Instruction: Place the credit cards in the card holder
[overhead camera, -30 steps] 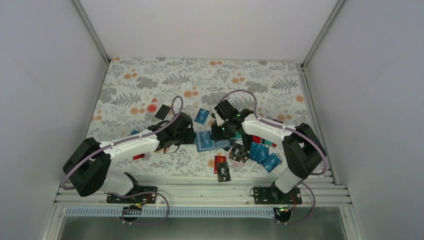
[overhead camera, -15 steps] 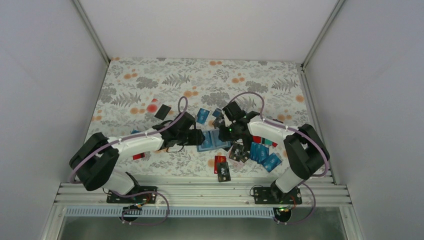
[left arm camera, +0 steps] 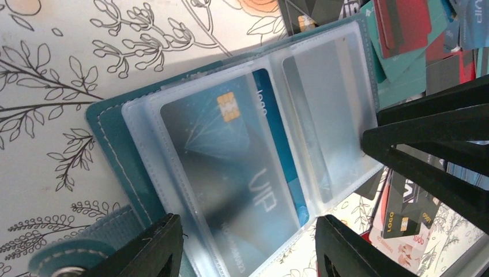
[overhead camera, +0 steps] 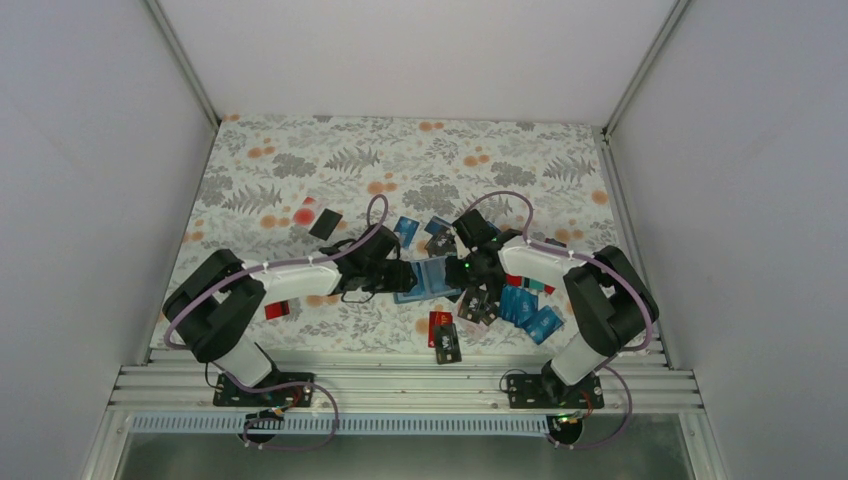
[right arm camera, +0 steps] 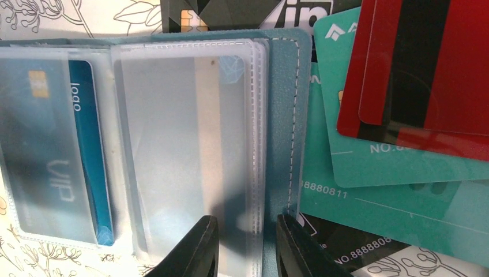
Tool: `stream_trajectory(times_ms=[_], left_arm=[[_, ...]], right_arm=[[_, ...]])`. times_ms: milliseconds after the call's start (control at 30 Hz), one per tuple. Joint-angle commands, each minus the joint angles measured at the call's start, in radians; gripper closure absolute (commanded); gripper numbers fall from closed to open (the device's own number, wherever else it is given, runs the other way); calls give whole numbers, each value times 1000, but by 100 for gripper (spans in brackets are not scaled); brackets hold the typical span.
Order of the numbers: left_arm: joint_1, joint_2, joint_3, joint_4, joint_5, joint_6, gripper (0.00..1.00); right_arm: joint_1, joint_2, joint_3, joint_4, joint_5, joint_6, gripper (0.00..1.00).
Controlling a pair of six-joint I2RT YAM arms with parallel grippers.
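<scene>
Left pincer [left arm camera: 248, 226] is spread wide and gripping nothing, with a finger on either side of the filled half of the card holder [left arm camera: 326, 109]. That holder lies opened flat on the flowery bench [overhead camera: 300, 170], roughly midway between the two arms, clear plastic sleeves facing up. One blue card [left arm camera: 230, 167] with a gold chip and "VIP" on it sits inside the sleeve on the left arm's half. The other half is just cloudy plastic in both wrist views.

Right pincer [right arm camera: 248, 222] hangs over that cloudy half. Its fingers are parted only a little, with the outer edge of the sleeve stack showing in the gap, and they're not clamped on anything as far as I can see.

Just beside the holder on the right arm's side is a messy heap of loose credit cards [overhead camera: 520, 300]. In it a red card [right arm camera: 427, 63] with a black stripe lies on top of a teal card [right arm camera: 392, 161]. A black card [right arm camera: 242, 11] peeks out along the holder's edge. Another black one [overhead camera: 324, 223] lies well apart toward the far left, and a small red one [overhead camera: 277, 310] sits by the left arm.
</scene>
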Motion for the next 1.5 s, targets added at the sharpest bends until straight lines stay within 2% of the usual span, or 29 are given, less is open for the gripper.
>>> stream_trajectory(times_ms=[0,967,1133,1333,1467], left_arm=[[-4,-9,38,-17,0,-8,42],[-9,77,57,-12,14,-68,40],[-9,94,45,28,37,-101,36],[-10,72,9,134,71,-133,35],[-12,56,32,117,56,-124,35]], right_arm=[[-6,35,-36,37,13,-16,73],[-14,34,-46,44,-7,-20,75],[-12,33,-48,44,-13,-21,75],[-13,33,-56,46,-20,-24,75],[-12,34,-60,46,-21,-24,76]])
